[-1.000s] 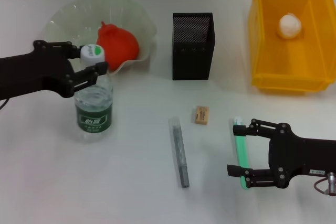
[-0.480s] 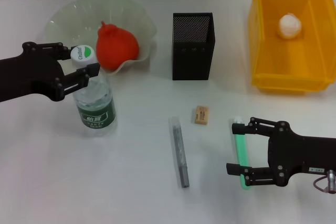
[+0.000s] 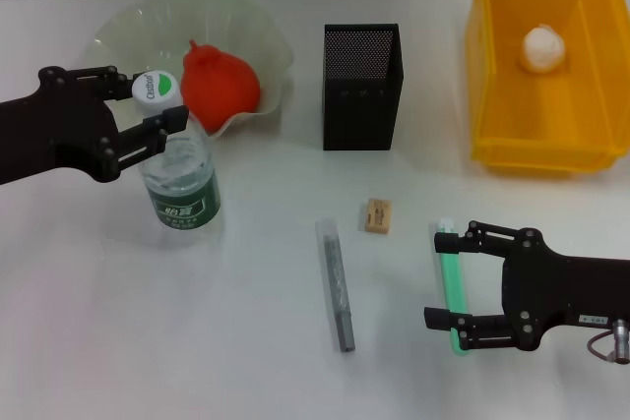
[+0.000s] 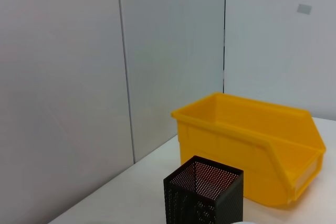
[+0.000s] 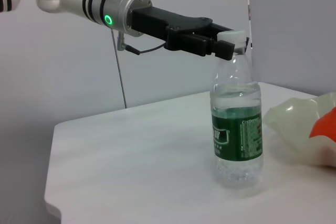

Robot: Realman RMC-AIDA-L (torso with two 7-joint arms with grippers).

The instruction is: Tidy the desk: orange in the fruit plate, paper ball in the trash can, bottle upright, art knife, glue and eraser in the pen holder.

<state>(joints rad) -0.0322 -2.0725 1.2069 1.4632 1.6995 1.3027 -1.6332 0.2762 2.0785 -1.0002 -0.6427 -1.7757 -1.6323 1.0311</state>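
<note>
On the desk's left side, the left gripper (image 3: 148, 112) stands at the cap of the upright bottle (image 3: 178, 180), jaws closed on it. Just behind, the orange (image 3: 220, 86) lies in the fruit plate (image 3: 128, 27). Mid-desk stand the pen holder (image 3: 361, 87) and, nearer, the eraser (image 3: 377, 215). Rightward, the paper ball (image 3: 543, 48) sits in the trash can (image 3: 522, 135), while the right gripper (image 3: 450, 278) hovers released around a green stick (image 3: 452, 277)

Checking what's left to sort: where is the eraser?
In the head view the eraser lies on the table just in front of the pen holder.
</note>
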